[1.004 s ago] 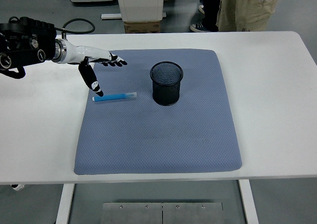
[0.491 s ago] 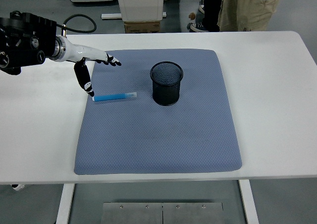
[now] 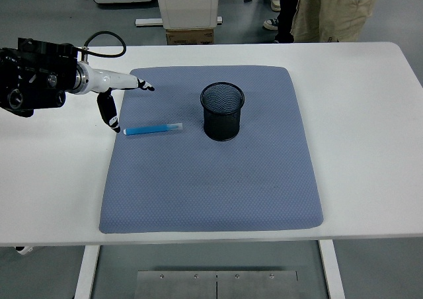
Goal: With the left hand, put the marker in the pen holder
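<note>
Blue mat point(image 3: 211, 180) holds marker point(image 3: 153, 129); left hand point(image 3: 115, 94) spread beside it.

on the white table point(image 3: 370, 147), the blue mat point(image 3: 211, 180) lies mostly bare: its whole near half and right side are open, with nothing standing on them. the only upright obstacle is the black mesh pen holder point(image 3: 223, 111), set right of the mat's centre line toward the far edge, its mouth open from above. the blue marker point(image 3: 153, 129) lies flat to its left, with a clear strip of mat between them. the left robot hand point(image 3: 122, 94) hovers, fingers spread, over the mat's far left corner, just beside the marker's left end. a person's legs point(image 3: 327, 11) stand beyond the far edge.
</note>
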